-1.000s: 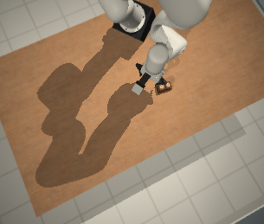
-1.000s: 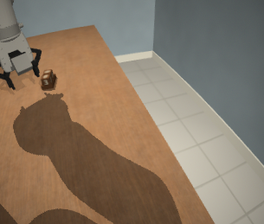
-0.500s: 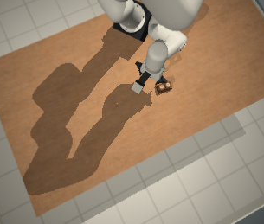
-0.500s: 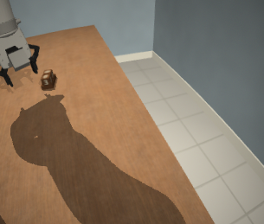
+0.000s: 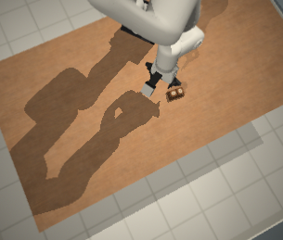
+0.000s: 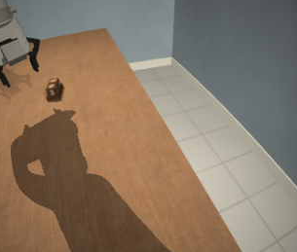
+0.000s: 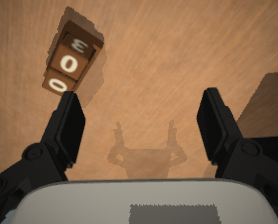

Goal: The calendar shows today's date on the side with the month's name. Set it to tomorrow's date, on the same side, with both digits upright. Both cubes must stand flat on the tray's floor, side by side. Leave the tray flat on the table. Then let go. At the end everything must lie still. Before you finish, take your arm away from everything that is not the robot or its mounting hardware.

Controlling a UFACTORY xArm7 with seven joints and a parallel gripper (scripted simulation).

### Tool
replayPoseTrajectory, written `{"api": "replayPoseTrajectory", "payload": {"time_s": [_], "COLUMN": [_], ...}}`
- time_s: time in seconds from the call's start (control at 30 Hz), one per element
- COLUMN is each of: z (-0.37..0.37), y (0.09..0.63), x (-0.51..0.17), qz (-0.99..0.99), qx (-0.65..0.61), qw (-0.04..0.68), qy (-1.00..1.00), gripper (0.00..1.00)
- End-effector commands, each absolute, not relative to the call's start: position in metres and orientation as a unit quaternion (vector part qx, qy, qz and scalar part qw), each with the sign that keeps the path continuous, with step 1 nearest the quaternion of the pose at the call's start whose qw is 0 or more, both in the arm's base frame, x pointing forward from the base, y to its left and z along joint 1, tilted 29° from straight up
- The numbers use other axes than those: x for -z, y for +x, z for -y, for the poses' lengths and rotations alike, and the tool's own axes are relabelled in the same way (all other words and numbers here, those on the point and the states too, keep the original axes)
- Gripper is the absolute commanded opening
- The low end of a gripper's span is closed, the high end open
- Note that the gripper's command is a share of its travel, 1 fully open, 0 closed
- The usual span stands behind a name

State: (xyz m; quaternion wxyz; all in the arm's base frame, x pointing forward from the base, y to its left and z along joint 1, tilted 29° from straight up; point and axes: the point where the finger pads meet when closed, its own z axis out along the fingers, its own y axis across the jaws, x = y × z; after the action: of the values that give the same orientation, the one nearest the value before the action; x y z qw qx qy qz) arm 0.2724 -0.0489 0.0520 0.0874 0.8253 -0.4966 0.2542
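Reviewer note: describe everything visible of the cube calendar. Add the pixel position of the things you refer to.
The calendar (image 5: pixel 174 93) (image 6: pixel 55 90) (image 7: pixel 74 57) is a small brown, wood-looking block set flat on the tabletop, holding cubes in a darker tray. Pale characters mark it: two zeros and a shape like a 3 or sideways M show in the wrist view. It stands beyond the left-hand finger there, outside the open gripper (image 5: pixel 164 85) (image 6: pixel 22 79) (image 7: pixel 140 104), which does not touch it. The month's name cannot be read.

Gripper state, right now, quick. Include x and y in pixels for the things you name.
Gripper (image 5: pixel 165 85) (image 6: pixel 22 78) (image 7: pixel 140 104): open, nothing between the fingers; the calendar (image 5: pixel 174 94) (image 6: pixel 55 90) (image 7: pixel 70 62) stands outside them, off to one side.
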Motion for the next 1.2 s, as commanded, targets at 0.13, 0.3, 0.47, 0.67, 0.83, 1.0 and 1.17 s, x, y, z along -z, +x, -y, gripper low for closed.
{"api": "replayPoseTrajectory", "payload": {"time_s": [0.13,0.3,0.47,0.67,0.83,1.0,1.17], "z": [0.044,0.044,0.044,0.043,0.042,0.040,0.038], "y": [0.271,0.271,0.271,0.273,0.278,0.283,0.287], "x": [-0.062,-0.062,-0.062,-0.062,-0.064,-0.065,-0.065], "qz": [0.503,0.503,0.500,0.482,0.424,0.343,0.291], "qx": [-0.228,-0.228,-0.228,-0.227,-0.221,-0.212,-0.206], "qw": [0.101,0.101,0.101,0.106,0.122,0.142,0.155], "qy": [0.828,0.828,0.829,0.840,0.870,0.904,0.921], "gripper": [1.00,1.00,1.00,1.00,1.00,1.00,1.00]}}
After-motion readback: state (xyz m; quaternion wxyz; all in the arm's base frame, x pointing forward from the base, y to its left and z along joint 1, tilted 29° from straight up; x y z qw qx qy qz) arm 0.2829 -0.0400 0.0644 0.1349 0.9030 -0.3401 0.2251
